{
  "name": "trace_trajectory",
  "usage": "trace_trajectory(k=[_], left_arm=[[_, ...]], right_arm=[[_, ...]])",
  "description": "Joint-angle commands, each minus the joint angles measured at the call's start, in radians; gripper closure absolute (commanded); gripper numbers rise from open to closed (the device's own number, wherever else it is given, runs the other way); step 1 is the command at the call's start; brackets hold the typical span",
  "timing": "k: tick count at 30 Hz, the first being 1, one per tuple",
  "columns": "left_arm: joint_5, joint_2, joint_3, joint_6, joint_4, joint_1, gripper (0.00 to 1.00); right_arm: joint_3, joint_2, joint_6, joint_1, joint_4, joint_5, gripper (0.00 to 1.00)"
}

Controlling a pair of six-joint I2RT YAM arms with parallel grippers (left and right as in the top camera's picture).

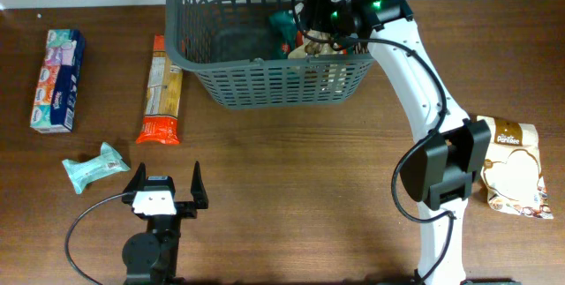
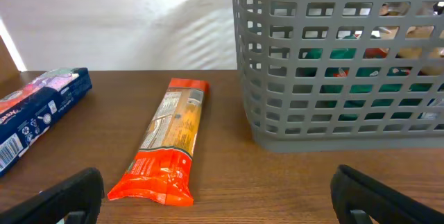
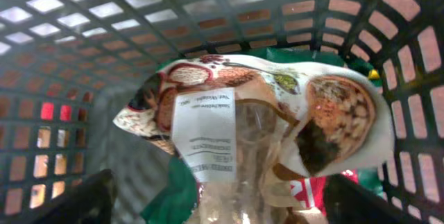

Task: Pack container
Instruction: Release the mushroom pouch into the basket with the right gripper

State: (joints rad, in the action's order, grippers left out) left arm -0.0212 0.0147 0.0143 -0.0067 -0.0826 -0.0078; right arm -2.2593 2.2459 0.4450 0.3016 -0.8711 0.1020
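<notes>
The container [image 1: 265, 82] is a dark grey slotted basket at the back middle of the table, and its lattice wall [image 2: 333, 64] also fills the right of the left wrist view. My right gripper [image 1: 311, 29] reaches down inside it at the right end. Its fingers stand open on either side of a clear bag with a white label and printed beans [image 3: 236, 127]. That bag lies loose on green and red packets, with the basket wall [image 3: 69, 44] behind. My left gripper [image 1: 166, 179] rests open and empty near the front left, well above the wood [image 2: 222, 196].
An orange pasta packet [image 1: 161, 91] [image 2: 166, 141] lies left of the basket. A blue tissue pack [image 1: 58, 80] [image 2: 35, 109] sits further left. A mint-green packet [image 1: 95, 166] lies beside my left gripper. A white and brown snack bag [image 1: 516, 170] lies at the right edge.
</notes>
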Motion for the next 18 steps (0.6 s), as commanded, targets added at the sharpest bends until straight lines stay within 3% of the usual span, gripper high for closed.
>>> trace_trajectory(k=[1, 7, 13, 15, 18], left_arm=[[0.011, -0.010, -0.005, 0.016, -0.001, 0.002, 0.01], [0.011, -0.010, -0.005, 0.016, -0.001, 0.002, 0.01], [0.011, -0.010, -0.005, 0.016, -0.001, 0.002, 0.01], [0.011, -0.010, -0.005, 0.016, -0.001, 0.002, 0.01], [0.011, -0.010, -0.005, 0.016, -0.001, 0.002, 0.01]], right_arm=[[-0.058, -0.012, -0.001, -0.023, 0.004, -0.009, 0.01], [-0.263, -0.012, 0.000, -0.090, -0.007, -0.002, 0.01], [-0.598, -0.017, 0.001, -0.188, -0.064, 0.024, 0.01], [-0.708, -0.024, 0.010, -0.225, -0.122, -0.048, 0.01], [-0.857, -0.042, 0.104, -0.292, -0.284, -0.309, 0.01]])
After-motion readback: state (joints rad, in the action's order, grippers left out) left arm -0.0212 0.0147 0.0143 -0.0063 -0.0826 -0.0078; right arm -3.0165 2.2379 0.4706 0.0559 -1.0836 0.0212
